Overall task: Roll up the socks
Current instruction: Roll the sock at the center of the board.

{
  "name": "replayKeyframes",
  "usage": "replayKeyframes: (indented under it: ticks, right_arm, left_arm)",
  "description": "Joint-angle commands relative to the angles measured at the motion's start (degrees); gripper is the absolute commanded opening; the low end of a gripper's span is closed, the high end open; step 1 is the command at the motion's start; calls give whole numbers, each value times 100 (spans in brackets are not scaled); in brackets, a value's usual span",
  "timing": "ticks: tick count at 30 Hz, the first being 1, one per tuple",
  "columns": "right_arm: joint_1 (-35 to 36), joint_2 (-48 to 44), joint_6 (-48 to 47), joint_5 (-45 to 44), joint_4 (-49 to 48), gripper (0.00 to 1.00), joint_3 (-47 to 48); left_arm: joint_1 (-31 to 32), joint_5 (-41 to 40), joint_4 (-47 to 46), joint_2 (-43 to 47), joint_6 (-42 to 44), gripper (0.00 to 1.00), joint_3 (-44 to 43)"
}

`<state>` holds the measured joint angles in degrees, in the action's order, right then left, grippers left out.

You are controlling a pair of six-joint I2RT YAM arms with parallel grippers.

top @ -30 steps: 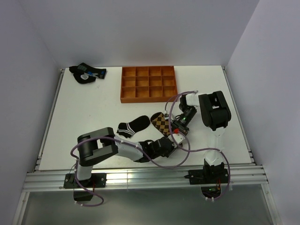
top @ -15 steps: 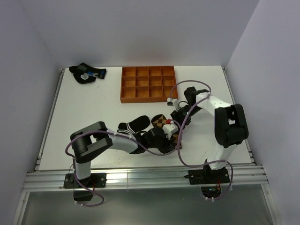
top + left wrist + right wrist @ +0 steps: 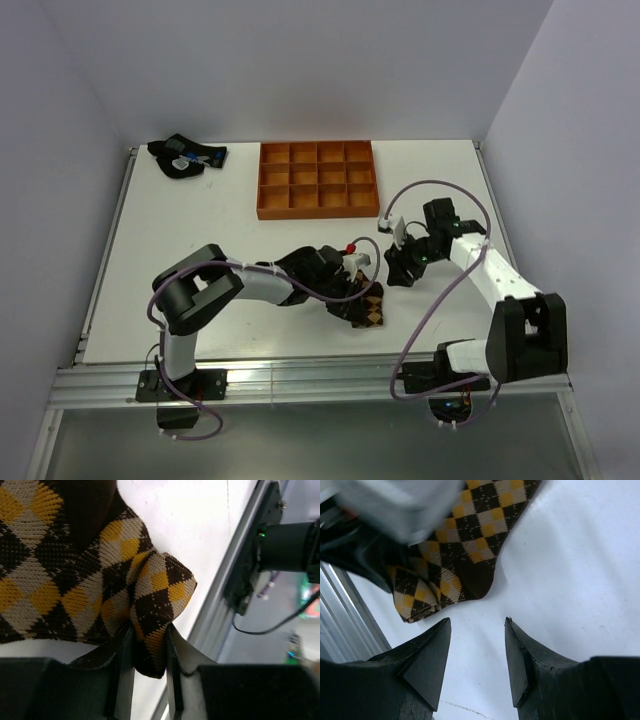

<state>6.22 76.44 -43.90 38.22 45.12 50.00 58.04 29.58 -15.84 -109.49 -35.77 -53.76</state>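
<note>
The brown-and-black argyle sock (image 3: 371, 306) lies bunched on the table near its front edge. My left gripper (image 3: 357, 298) is shut on a fold of the argyle sock (image 3: 150, 630), which fills the left wrist view between the jaws of my left gripper (image 3: 148, 645). My right gripper (image 3: 394, 268) is open and empty, just right of the sock and low over the bare table. In the right wrist view the sock (image 3: 465, 545) lies ahead of the right gripper (image 3: 476, 625), untouched. The black ankle sock is hidden, seemingly under my left forearm.
An orange compartment tray (image 3: 261, 182) stands at the back centre. A dark sock bundle with blue and white marks (image 3: 185, 157) lies at the back left. The metal rail at the table's front edge (image 3: 300, 375) runs close in front of the argyle sock.
My right gripper has pulled back to the right, away from the argyle sock, its arm swinging outward. My left wrist has moved over the black sock, and the argyle sock has shifted toward the front edge.
</note>
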Motion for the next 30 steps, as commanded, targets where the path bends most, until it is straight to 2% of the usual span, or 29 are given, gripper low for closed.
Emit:
replayKeyframes:
  ticks: [1, 5, 10, 13, 19, 25, 30]
  right_arm:
    - [11, -437, -882, 282, -118, 55, -410]
    - [46, -832, -1786, 607, 128, 59, -728]
    - [230, -1262, -2271, 749, 225, 63, -1096]
    - [493, -1648, -2194, 626, 24, 64, -1377]
    - [1556, -2492, -1719, -155, -828, 70, -2169]
    - [2277, -2679, -1543, -604, -1356, 73, -2582]
    - [2551, -2661, -1446, -851, -1638, 73, -2776]
  left_arm:
    - [-117, 846, 1143, -405, -404, 0, -196]
    - [-328, 1523, 1056, -696, -1000, 0, -433]
    - [-460, 1718, 1205, -1047, -1371, 0, -750]
    - [-478, 1752, 1267, -1205, -1581, 0, -908]
    - [-504, 1700, 1425, -1399, -1687, 0, -1146]
    - [-522, 1674, 1443, -1487, -1767, 0, -1207]
    - [-566, 1709, 1338, -1531, -1846, 0, -1190]
